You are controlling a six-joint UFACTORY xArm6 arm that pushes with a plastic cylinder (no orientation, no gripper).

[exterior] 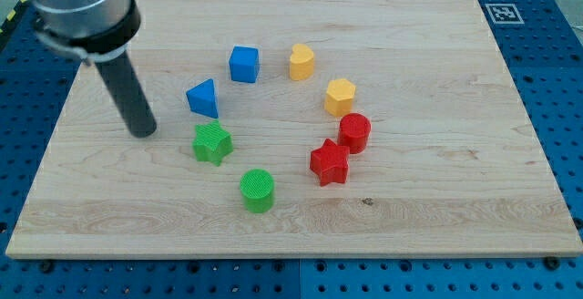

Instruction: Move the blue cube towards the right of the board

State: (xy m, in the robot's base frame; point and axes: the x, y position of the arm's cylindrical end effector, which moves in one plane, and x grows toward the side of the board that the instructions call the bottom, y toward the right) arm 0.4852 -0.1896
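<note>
Blue cube [244, 64] sits up near the board's [455, 208] top edge, left of centre, with the yellow heart block [302, 62] just to its right. My tip [143, 133] is down on the wood over toward the left edge, nothing held, touching no block, well left of the cube. Nearest it are the blue triangular block [204, 97] and green star [212, 143].

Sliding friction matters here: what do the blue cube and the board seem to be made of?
Blue cube: probably plastic, matte, with uniform saturated colour; possibly 3D-printed. Board: light wood, smooth, with visible grain lines and a small dark knot.
</note>
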